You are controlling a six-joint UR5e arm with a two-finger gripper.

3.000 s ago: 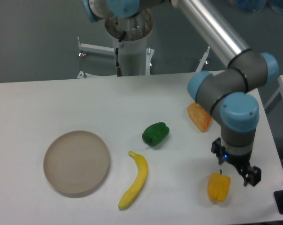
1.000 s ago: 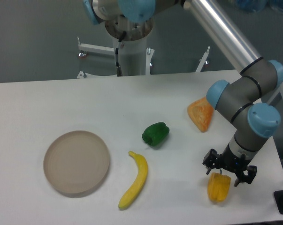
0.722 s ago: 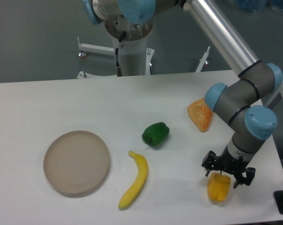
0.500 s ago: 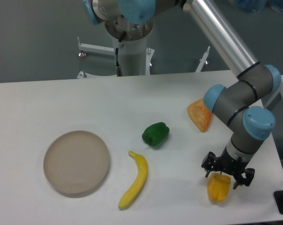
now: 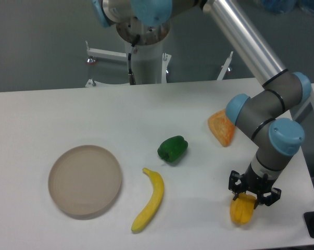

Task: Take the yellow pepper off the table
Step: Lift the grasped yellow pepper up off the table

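We see the gripper (image 5: 248, 197) low over the yellow pepper (image 5: 242, 210) at the near right of the white bench (image 5: 68, 114), its dark fingers (image 5: 234, 186) set against the pepper's upper part on either side. An orange wedge-shaped piece (image 5: 222, 128) lies farther back, beside the arm's elbow. Toward the middle sit a green pepper (image 5: 172, 148) and, just in front of it, a curved banana (image 5: 150, 200). A round tan plate (image 5: 85, 179) rests well to the left.
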